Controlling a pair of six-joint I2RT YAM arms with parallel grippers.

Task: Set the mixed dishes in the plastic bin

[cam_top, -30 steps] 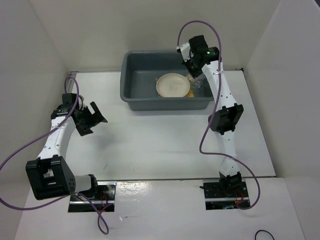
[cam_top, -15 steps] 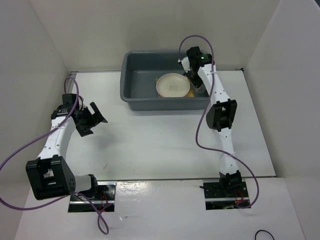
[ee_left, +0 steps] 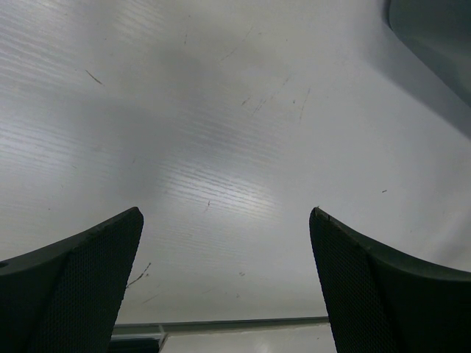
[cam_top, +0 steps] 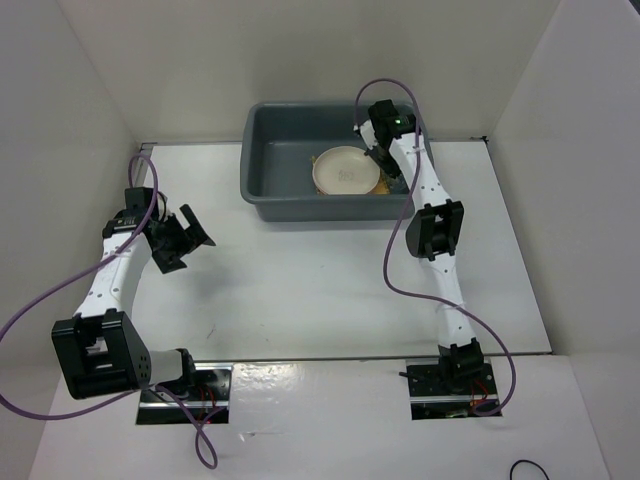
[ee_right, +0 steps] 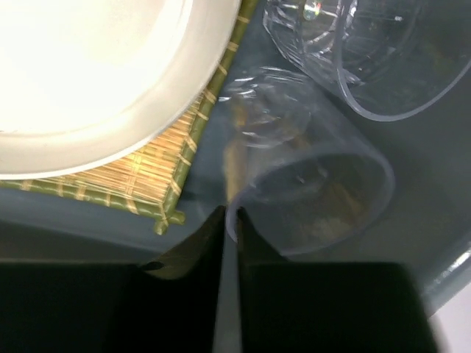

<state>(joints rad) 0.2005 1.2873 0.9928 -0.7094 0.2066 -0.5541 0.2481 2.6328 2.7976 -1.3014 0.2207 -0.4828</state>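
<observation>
The grey-blue bin (cam_top: pixel 262 160) stands at the back of the table. Inside it a cream plate (cam_top: pixel 345 170) lies on the yellow woven mat (ee_right: pixel 140 173). My right gripper (ee_right: pixel 229 219) is low inside the bin's right end, shut on the rim of a clear plastic cup (ee_right: pixel 316 184) that lies on its side. A second clear cup (ee_right: pixel 368 51) lies just beyond it. The plate fills the upper left of the right wrist view (ee_right: pixel 96 66). My left gripper (cam_top: pixel 190 235) is open and empty over the table at the left. The pink plate is not in view.
The bin's right end lies under the right arm's forearm. White walls close in the table on three sides. The bin's corner shows at the top right of the left wrist view (ee_left: pixel 434 37).
My right gripper has moved down into the bin's right end with the clear cup in it. The left arm has not moved.
</observation>
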